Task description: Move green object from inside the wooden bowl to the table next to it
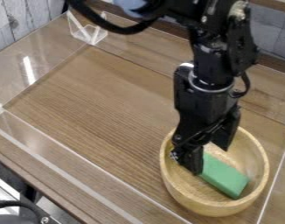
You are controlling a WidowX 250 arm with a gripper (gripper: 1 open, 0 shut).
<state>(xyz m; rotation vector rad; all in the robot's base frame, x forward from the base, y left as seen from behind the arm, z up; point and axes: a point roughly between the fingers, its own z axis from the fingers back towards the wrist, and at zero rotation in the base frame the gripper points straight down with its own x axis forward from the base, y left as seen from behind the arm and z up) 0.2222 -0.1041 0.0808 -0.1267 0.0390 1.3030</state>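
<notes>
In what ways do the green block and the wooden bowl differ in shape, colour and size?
Shape: the green block is flat and rectangular, while the wooden bowl is round and shallow with a thick rim.
Colour: the block is mint green; the bowl is light tan.
Size: the block is much smaller and lies inside the bowl, covering only part of its floor.
Both are plain, single-coloured objects at the near right of the table.

No readable text, label, brand, number or sign appears on anything in view.
</notes>
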